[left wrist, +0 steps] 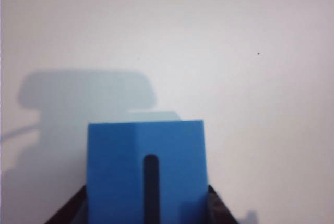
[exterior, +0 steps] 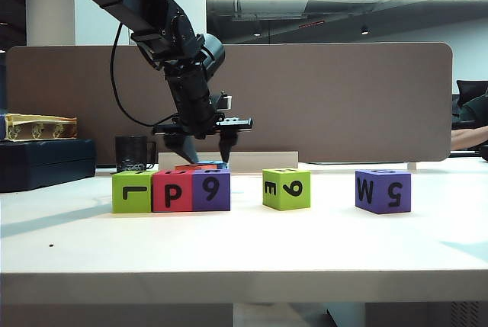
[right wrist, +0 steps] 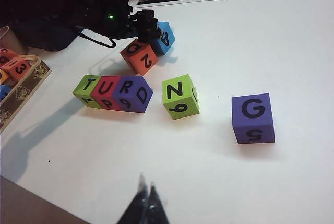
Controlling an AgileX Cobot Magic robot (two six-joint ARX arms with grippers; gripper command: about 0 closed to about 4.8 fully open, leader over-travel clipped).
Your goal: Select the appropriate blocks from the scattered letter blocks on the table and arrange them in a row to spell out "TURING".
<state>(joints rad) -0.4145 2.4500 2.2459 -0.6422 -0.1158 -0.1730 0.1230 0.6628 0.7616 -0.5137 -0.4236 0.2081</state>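
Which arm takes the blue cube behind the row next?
Left. The left gripper already straddles the blue letter cube; the right gripper, shut, hangs over bare white table, away from the blocks.

3 touching blocks (exterior: pixel 171 190) left of 2 others (exterior: pixel 287 188)

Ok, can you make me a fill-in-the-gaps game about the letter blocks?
1. The block with G on top is coloured ___.
2. The lone green block shows the letter ___ on top.
3. The left claw reaches around a cube coloured ___.

Missing words: purple, N, blue.
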